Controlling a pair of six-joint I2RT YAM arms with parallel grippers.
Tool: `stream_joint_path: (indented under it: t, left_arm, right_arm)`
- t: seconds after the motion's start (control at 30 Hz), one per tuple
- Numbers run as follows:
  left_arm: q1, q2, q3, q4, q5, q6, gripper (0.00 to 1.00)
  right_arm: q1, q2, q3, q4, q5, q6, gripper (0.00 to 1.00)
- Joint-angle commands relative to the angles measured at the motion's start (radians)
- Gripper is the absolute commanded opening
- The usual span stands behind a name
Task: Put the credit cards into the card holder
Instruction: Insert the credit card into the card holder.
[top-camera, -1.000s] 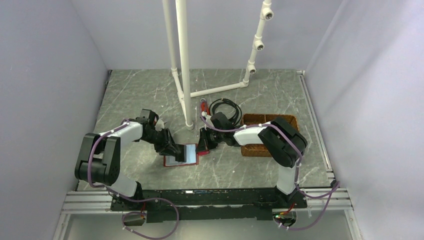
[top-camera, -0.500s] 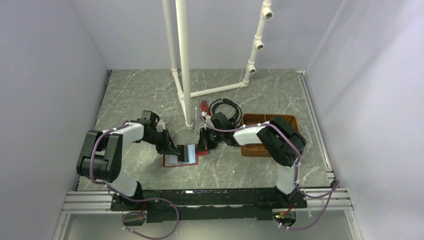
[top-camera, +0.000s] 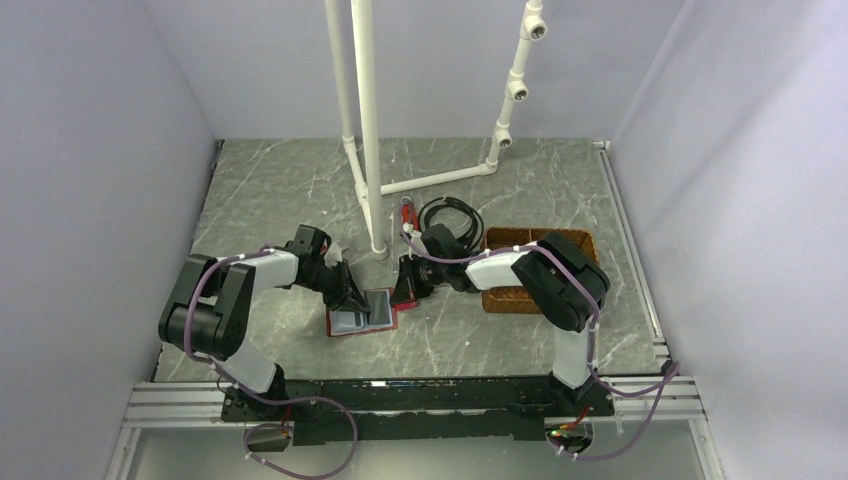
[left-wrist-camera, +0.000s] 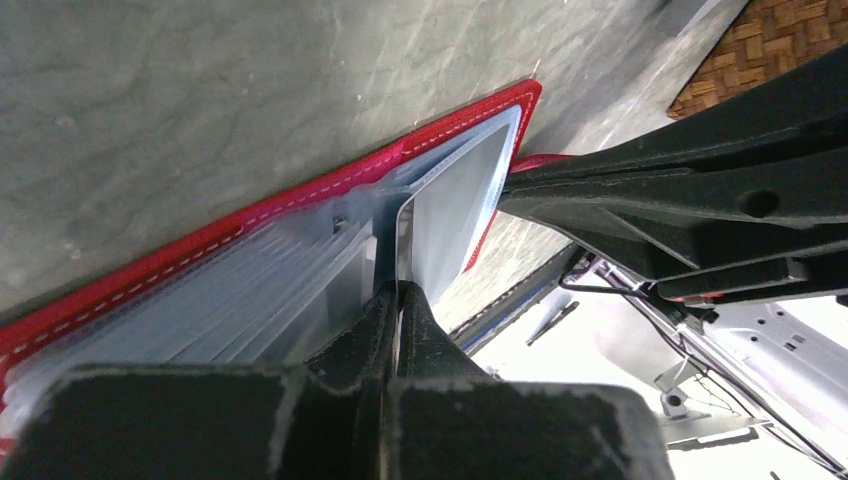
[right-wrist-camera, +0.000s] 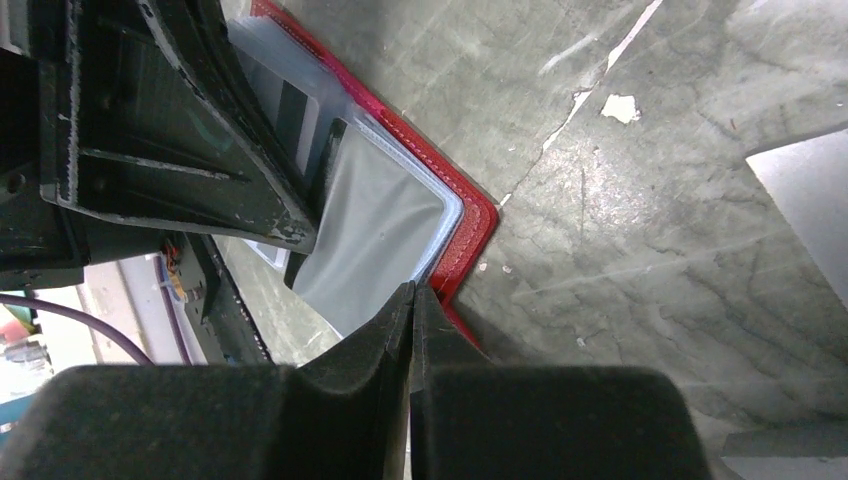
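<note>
The red card holder (top-camera: 345, 325) lies open on the table, its clear pockets up. My left gripper (top-camera: 354, 298) is shut on a pale grey credit card (left-wrist-camera: 455, 195) and holds it on edge, with its far end inside a clear pocket of the holder (left-wrist-camera: 200, 255). My right gripper (top-camera: 405, 291) is shut on the holder's right edge, where the red rim (right-wrist-camera: 470, 235) meets the clear lining. In the right wrist view the card (right-wrist-camera: 375, 225) lies under the lining, with the left fingers (right-wrist-camera: 200, 150) above it.
A brown woven tray (top-camera: 575, 240) stands beneath the right arm and shows in the left wrist view (left-wrist-camera: 770, 50). A black cable coil (top-camera: 450, 214), a red-handled tool (top-camera: 407, 211) and a white pipe frame (top-camera: 370, 130) stand behind. A pale flat piece (right-wrist-camera: 805, 190) lies nearby.
My left gripper has moved down and right toward the holder and tilted, and the card has gone deeper into the pocket. The right gripper has stayed put.
</note>
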Motion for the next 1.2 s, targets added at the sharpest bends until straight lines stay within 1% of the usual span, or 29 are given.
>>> stream_joint_path:
  t: [0.0,0.03,0.1,0.17,0.27,0.33,0.4,0.5,0.57,0.7,0.8,0.87,0.97,1.03,1.1,1.17]
  left_arm:
    - [-0.052,0.021,0.04,-0.001,-0.06,0.005,0.03]
    - [-0.057,0.02,0.054,-0.024,-0.073,0.015,0.04]
    - [-0.066,0.004,0.073,-0.064,-0.104,0.032,0.11]
    - [-0.068,-0.026,0.09,-0.111,-0.145,0.046,0.22]
    - [-0.068,-0.071,0.102,-0.163,-0.179,0.047,0.34]
    - [-0.068,-0.09,0.104,-0.182,-0.192,0.038,0.4]
    - [-0.068,-0.102,0.105,-0.195,-0.206,0.035,0.42]
    - [-0.068,-0.118,0.109,-0.21,-0.229,0.03,0.43]
    - [-0.068,-0.116,0.106,-0.193,-0.22,0.025,0.43]
    - [-0.073,-0.058,0.105,-0.128,-0.167,0.003,0.39]
    - [-0.097,-0.018,0.12,-0.105,-0.167,0.001,0.39]
    - [-0.106,-0.014,0.128,-0.107,-0.17,-0.004,0.37]
    - [-0.106,-0.063,0.135,-0.153,-0.224,0.008,0.36]
    - [-0.106,-0.103,0.138,-0.176,-0.253,0.01,0.36]
    - [-0.107,-0.129,0.127,-0.165,-0.245,-0.005,0.37]
    - [-0.107,-0.121,0.117,-0.153,-0.239,-0.017,0.35]
  right_arm:
    - [0.027,0.068,-0.005,-0.03,0.065,-0.027,0.04]
    - [0.026,0.068,-0.005,-0.033,0.066,-0.028,0.04]
    - [0.027,0.067,-0.006,-0.034,0.069,-0.03,0.04]
    - [0.026,0.064,-0.01,-0.036,0.074,-0.032,0.04]
    - [0.027,0.065,-0.01,-0.037,0.074,-0.033,0.04]
    - [0.027,0.065,-0.01,-0.037,0.073,-0.033,0.04]
    - [0.027,0.064,-0.01,-0.038,0.072,-0.034,0.03]
    - [0.027,0.061,-0.007,-0.05,0.078,-0.04,0.03]
    - [0.026,0.057,-0.007,-0.054,0.081,-0.043,0.03]
    - [0.027,0.052,-0.01,-0.052,0.078,-0.037,0.03]
    - [0.027,0.045,-0.008,-0.057,0.076,-0.034,0.03]
    - [0.026,0.033,-0.008,-0.064,0.074,-0.028,0.04]
    - [0.026,-0.007,-0.011,-0.087,0.07,-0.015,0.07]
    - [0.027,-0.036,-0.011,-0.107,0.066,-0.004,0.11]
    - [0.025,-0.059,-0.016,-0.114,0.046,0.019,0.18]
    - [0.025,-0.071,-0.022,-0.104,0.017,0.047,0.21]
